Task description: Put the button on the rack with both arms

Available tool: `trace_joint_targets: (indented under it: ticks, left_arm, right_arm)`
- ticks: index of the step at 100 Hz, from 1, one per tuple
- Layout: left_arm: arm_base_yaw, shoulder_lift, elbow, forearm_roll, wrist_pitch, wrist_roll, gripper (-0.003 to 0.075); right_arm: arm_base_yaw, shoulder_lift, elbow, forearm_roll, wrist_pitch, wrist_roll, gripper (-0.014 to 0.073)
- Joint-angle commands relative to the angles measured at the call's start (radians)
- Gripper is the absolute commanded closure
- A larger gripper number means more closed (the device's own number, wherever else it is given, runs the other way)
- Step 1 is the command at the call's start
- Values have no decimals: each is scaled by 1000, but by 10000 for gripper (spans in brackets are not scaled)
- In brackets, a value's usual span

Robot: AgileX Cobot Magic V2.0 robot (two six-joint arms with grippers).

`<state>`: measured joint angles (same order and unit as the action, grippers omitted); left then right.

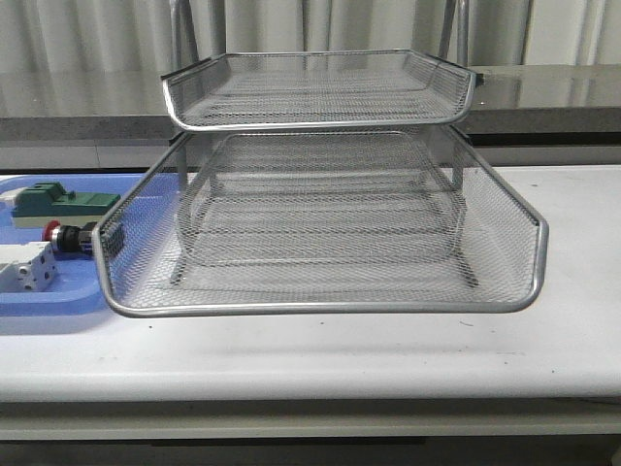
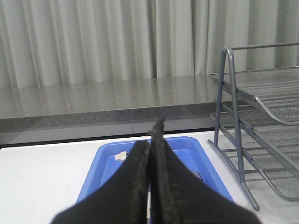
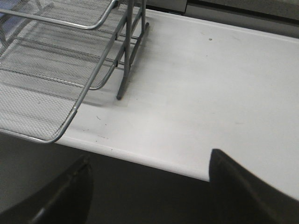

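The button [image 1: 68, 236], red cap with a black body, lies in the blue tray [image 1: 49, 301] at the table's left, just beside the rack's lowest tier. The silver wire-mesh rack [image 1: 320, 303] fills the table's middle. Neither arm shows in the front view. My left gripper [image 2: 150, 133] is shut with nothing between its fingers and points level toward the blue tray [image 2: 100, 168] from in front of it; the button's black body shows just right of the fingers. My right gripper [image 3: 149, 157] is open and holds nothing, over the table's front edge, to the right of the rack [image 3: 88, 88].
A green block-shaped part [image 1: 63, 202] and a white boxy part [image 1: 27, 270] lie in the blue tray beside the button. A grey counter [image 1: 543, 97] and curtains run behind the white table [image 1: 388, 354]. The rack's frame leg [image 2: 238, 140] stands right of the tray.
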<state>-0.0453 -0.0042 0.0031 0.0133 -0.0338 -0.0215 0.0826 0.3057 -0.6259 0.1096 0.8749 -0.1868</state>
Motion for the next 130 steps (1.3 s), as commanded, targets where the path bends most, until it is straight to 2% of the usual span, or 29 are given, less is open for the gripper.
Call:
trace_joint_targets:
  ticks: [1, 12, 22, 48, 58, 130]
  left_arm:
    - [1, -32, 33, -1, -79, -6, 741]
    - [1, -32, 33, -1, -79, -6, 741]
    - [1, -32, 33, -1, -79, -6, 741]
    - [1, -32, 33, -1, -79, -6, 741]
    - [1, -32, 33, -1, -79, -6, 741]
    - [1, -32, 33, -1, -79, -6, 741]
  right_arm:
    - [26, 10, -34, -41, -82, 18, 67]
    - [48, 10, -34, -82, -81, 67, 75]
    - [51, 10, -34, -94, -68, 91, 148]
    - [51, 10, -34, -39, 19, 91, 552]
    - [51, 10, -34, -33, 31, 91, 671]
    - [51, 10, -34, -33, 31, 91, 663]
